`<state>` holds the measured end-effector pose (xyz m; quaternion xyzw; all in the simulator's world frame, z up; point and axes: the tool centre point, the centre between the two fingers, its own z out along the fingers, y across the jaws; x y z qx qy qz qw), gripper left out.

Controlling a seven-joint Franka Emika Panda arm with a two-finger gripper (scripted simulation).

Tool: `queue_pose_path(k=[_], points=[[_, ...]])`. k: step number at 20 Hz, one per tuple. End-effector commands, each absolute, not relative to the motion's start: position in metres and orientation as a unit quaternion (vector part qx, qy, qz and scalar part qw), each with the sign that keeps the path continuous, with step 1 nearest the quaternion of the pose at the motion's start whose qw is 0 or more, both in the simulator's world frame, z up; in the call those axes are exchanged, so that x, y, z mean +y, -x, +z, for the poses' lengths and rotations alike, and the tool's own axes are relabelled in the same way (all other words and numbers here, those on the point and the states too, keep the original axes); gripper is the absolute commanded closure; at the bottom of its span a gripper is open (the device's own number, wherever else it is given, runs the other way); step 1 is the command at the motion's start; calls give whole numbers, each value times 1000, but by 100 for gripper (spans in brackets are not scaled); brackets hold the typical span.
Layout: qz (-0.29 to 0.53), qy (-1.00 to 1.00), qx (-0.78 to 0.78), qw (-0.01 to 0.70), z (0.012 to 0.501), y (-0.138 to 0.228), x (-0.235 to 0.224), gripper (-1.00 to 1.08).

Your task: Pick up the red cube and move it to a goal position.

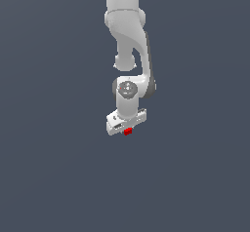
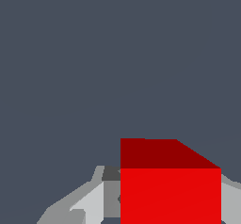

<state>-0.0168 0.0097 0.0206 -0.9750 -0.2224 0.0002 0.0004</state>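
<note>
The red cube (image 1: 128, 131) is a tiny bright red block right under the white gripper (image 1: 127, 127), which points downward near the middle of the exterior view. In the wrist view the red cube (image 2: 169, 190) fills the space between the two grey fingers (image 2: 89, 204), and both fingers lie against its sides. The gripper is shut on the cube. The hand hides the fingertips in the exterior view. No goal marker shows in either view.
The white arm (image 1: 128, 36) comes down from the top centre of the exterior view. A plain dark grey-blue surface (image 1: 49, 167) lies all around, and no other object shows.
</note>
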Motion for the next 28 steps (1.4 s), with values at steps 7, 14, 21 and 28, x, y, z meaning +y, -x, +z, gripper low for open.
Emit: queue_pose_path(k=[7, 14, 21, 28], points=[[0, 975, -222, 0, 46, 13, 3, 108], [0, 975, -223, 0, 101, 6, -12, 108], [0, 975, -223, 1, 178, -4, -32, 108], [0, 975, -223, 1, 255, -15, -52, 108]])
